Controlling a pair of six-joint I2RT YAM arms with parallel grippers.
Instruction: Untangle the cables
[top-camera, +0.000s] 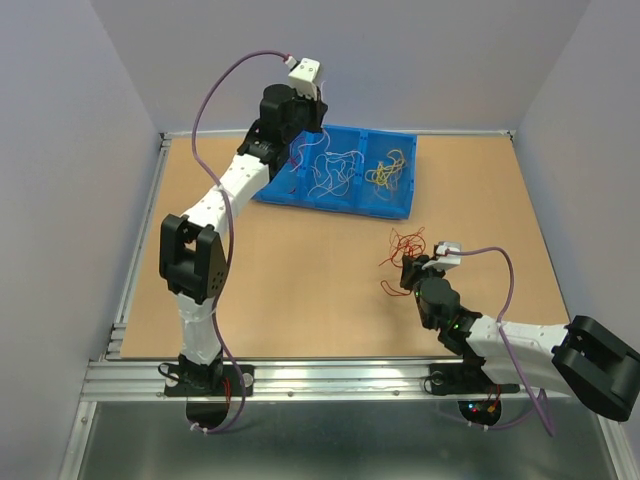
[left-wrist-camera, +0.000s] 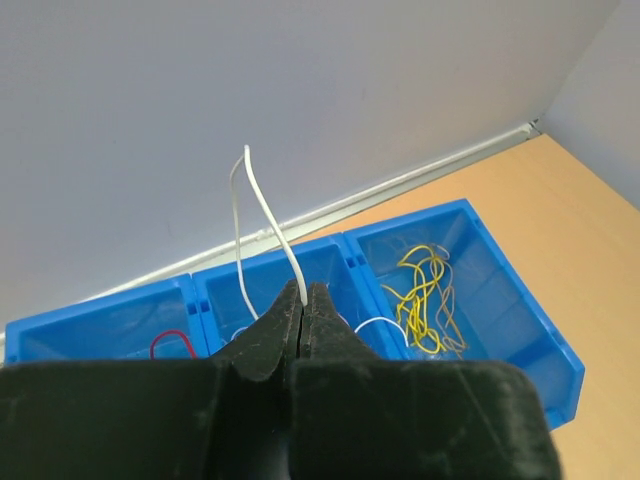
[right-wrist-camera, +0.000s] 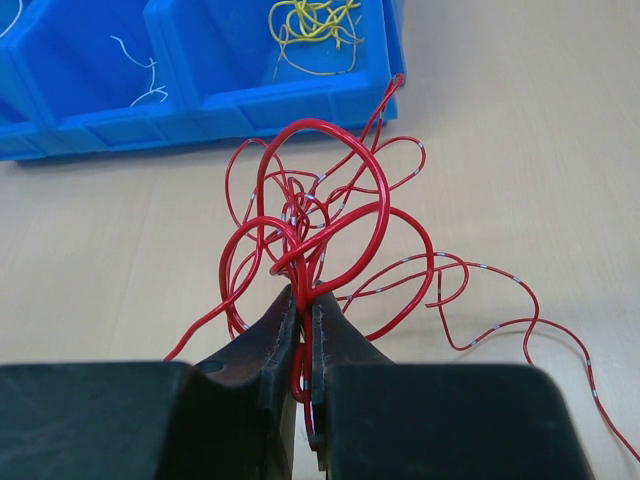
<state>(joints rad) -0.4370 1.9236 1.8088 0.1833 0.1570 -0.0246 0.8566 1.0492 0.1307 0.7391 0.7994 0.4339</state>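
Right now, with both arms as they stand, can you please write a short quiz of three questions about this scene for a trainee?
1. True or false: the left gripper is shut on a white cable.
2. Seen from the top camera, which colour lies in the rightmost compartment of the blue bin? A red, B yellow, C white.
3. What does the right gripper hold, and where is it?

Key:
1. True.
2. B, the yellow cables.
3. A clump of red cables, above the table outside the bin.
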